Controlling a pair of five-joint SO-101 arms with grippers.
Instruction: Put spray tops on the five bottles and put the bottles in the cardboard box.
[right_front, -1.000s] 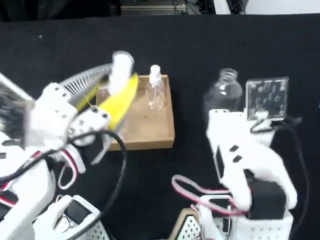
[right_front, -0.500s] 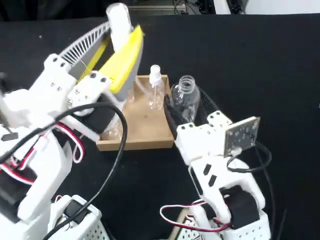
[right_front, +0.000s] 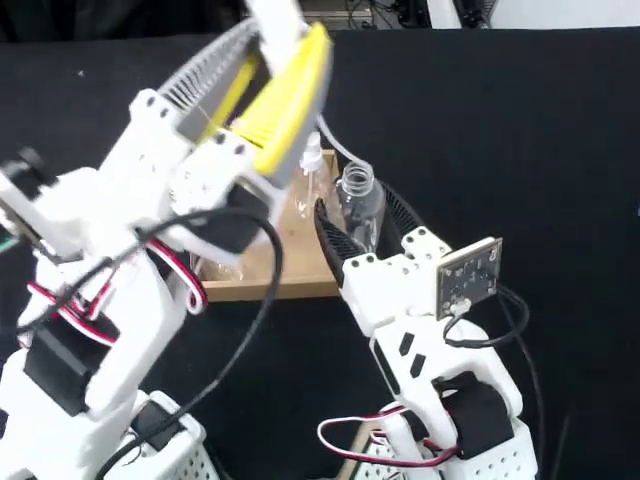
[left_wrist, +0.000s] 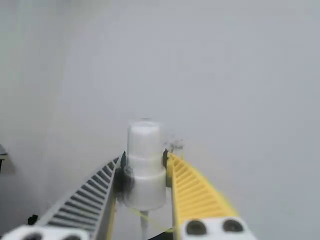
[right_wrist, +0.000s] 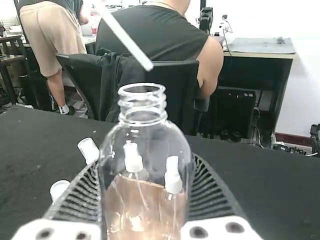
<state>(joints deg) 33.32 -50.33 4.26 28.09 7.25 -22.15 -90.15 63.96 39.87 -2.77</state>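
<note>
The left gripper (left_wrist: 145, 162) is closed on a white spray top (left_wrist: 145, 150), raised high above the table (right_front: 520, 120). The top's thin tube (right_wrist: 125, 35) slants down and ends just above the mouth of the clear bottle (right_wrist: 144, 150). The right gripper (right_wrist: 145, 167) clasps this bottle upright between its black fingers (right_front: 328, 232). Just beyond this gripper lies the cardboard box (right_front: 290, 270), where a capped bottle (right_front: 312, 172) stands beside the held one. Two more white tops (right_wrist: 89, 149) show ahead of the right gripper; I cannot tell whether they sit on bottles.
</note>
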